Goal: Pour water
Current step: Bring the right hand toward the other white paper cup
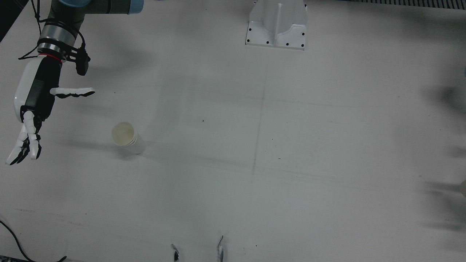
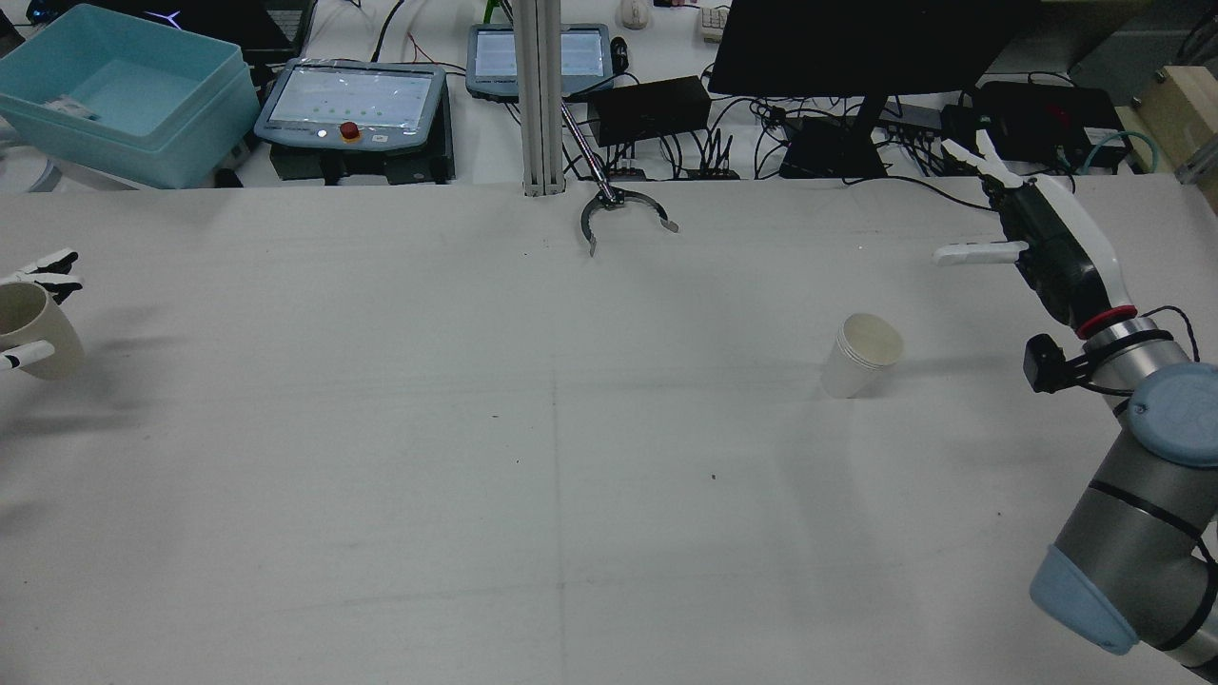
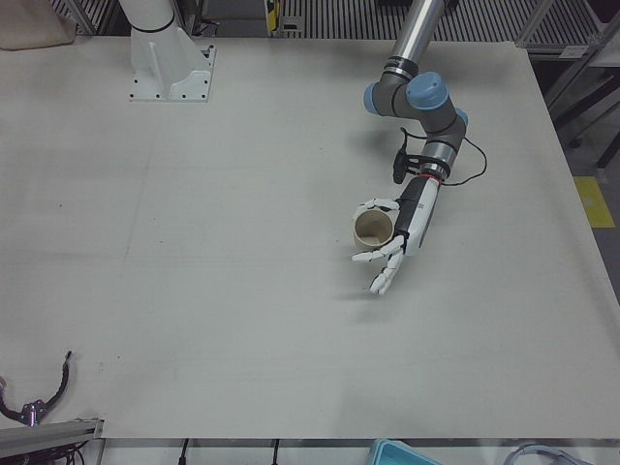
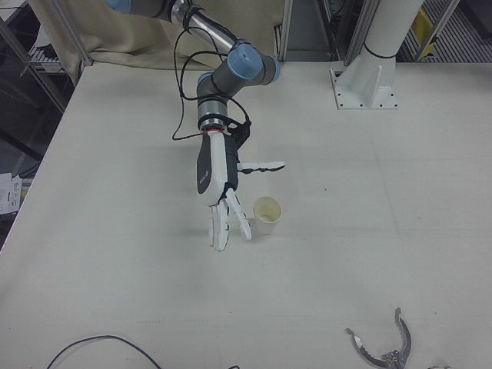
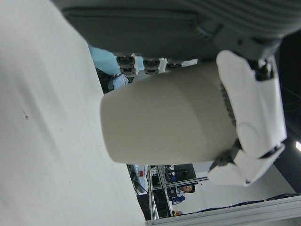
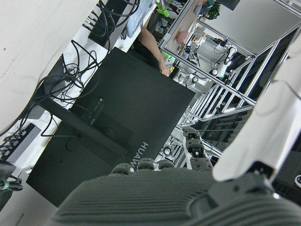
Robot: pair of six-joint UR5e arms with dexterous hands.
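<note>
While left hand [image 3: 392, 242] grips mug [image 3: 373, 228], paper cup [image 1: 126, 137] seemingly stands clear.

A cream-beige mug [image 3: 373, 227] sits in the white-and-black left hand [image 3: 392, 242], whose fingers [image 5: 251, 108] show glossy white shells over dark grey joints. Beside the white-backed, black-palmed right hand [image 4: 217, 184], with its black-tipped white fingers [image 4: 229, 221], stands a white ribbed paper cup [image 4: 267, 214] with a pale yellowish inside. A thin red ring marks that hand's silver wrist [image 1: 54, 38]. The off-white, faintly scuffed desk [image 1: 291, 145] lies under both hands.
</note>
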